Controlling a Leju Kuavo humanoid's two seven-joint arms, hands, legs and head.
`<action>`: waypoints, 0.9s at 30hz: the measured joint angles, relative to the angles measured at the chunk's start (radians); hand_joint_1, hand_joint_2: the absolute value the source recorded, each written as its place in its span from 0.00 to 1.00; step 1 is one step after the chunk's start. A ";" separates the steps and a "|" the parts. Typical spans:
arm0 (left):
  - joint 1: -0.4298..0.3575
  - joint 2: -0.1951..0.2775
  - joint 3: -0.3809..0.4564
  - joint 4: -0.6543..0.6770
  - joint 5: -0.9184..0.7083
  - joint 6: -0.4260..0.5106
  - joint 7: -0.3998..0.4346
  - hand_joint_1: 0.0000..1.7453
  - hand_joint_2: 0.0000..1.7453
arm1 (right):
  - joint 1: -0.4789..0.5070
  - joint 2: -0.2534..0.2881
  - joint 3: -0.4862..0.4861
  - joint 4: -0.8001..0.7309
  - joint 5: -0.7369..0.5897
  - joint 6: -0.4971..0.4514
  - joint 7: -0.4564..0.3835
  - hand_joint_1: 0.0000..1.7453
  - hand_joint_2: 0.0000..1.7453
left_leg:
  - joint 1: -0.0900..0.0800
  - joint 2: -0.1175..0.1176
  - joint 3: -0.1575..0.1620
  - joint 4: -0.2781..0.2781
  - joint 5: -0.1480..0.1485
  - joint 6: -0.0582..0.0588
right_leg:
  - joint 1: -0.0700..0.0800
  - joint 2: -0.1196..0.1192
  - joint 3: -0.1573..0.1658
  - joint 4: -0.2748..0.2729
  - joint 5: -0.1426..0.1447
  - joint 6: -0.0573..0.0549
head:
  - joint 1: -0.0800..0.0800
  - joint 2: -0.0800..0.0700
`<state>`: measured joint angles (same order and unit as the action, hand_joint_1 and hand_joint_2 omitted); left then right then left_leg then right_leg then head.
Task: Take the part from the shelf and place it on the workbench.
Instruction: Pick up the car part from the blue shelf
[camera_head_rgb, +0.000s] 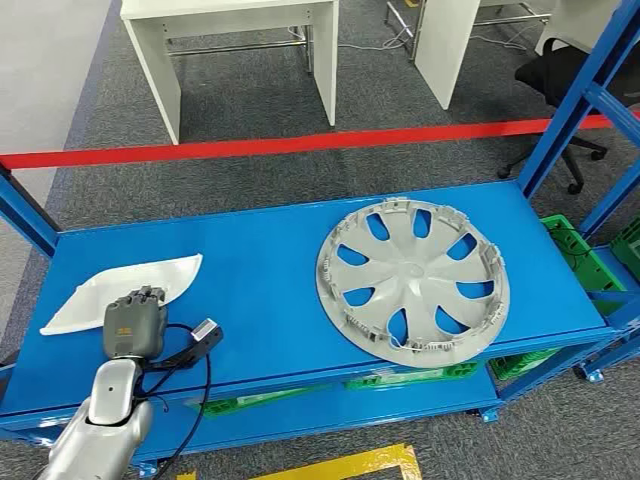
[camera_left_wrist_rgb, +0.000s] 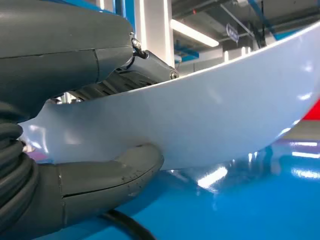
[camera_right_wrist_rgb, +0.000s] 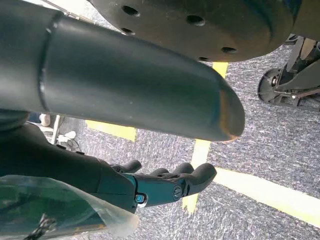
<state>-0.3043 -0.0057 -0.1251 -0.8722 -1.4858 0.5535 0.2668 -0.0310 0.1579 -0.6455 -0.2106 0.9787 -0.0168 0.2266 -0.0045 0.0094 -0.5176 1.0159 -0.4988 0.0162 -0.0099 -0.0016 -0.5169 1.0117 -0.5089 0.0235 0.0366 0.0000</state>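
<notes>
One left hand (camera_head_rgb: 134, 325) grips the white part (camera_head_rgb: 128, 288) on the shelf (camera_head_rgb: 256, 290)

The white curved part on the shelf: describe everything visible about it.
The white curved part is a glossy, smooth, plastic-looking panel, broad at one end and tapering to a point at the other. It lies at the left end of the blue shelf. The left hand grips its near edge, thumb beneath and fingers above. The wheel cover lies apart from it.

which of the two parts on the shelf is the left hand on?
The white curved panel at the shelf's left end, gripped by the left hand. The grey wheel cover lies untouched to the right.
</notes>
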 joint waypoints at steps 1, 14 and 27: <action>0.001 0.000 0.000 0.000 0.000 0.002 0.000 1.00 1.00 | 0.000 0.000 0.000 0.000 0.000 0.000 0.000 0.00 0.00 | 0.000 0.000 0.000 0.000 0.000 0.000 | 0.000 0.000 0.000 0.000 0.000 0.000 | 0.000 0.000; 0.002 0.002 0.001 0.000 0.000 0.012 -0.003 1.00 1.00 | 0.000 0.000 -0.004 0.000 0.000 0.000 0.000 0.00 0.00 | 0.000 0.000 0.000 0.000 0.000 0.000 | 0.000 0.000 0.000 0.000 0.000 0.000 | 0.000 0.000; 0.162 -0.102 0.156 -0.327 0.117 0.141 -0.686 1.00 1.00 | 0.001 0.000 -0.012 0.000 0.035 -0.002 0.003 0.00 0.00 | -0.001 0.000 -0.007 0.001 0.001 0.001 | 0.000 -0.001 -0.007 0.000 0.000 0.000 | 0.000 0.000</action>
<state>-0.1425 -0.1074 0.0308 -1.1994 -1.3693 0.6947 -0.4188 -0.0304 0.1579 -0.6577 -0.2103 1.0141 -0.0185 0.2299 -0.0054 0.0092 -0.5250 1.0168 -0.4980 0.0171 -0.0104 -0.0029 -0.5237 1.0116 -0.5087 0.0238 0.0369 0.0000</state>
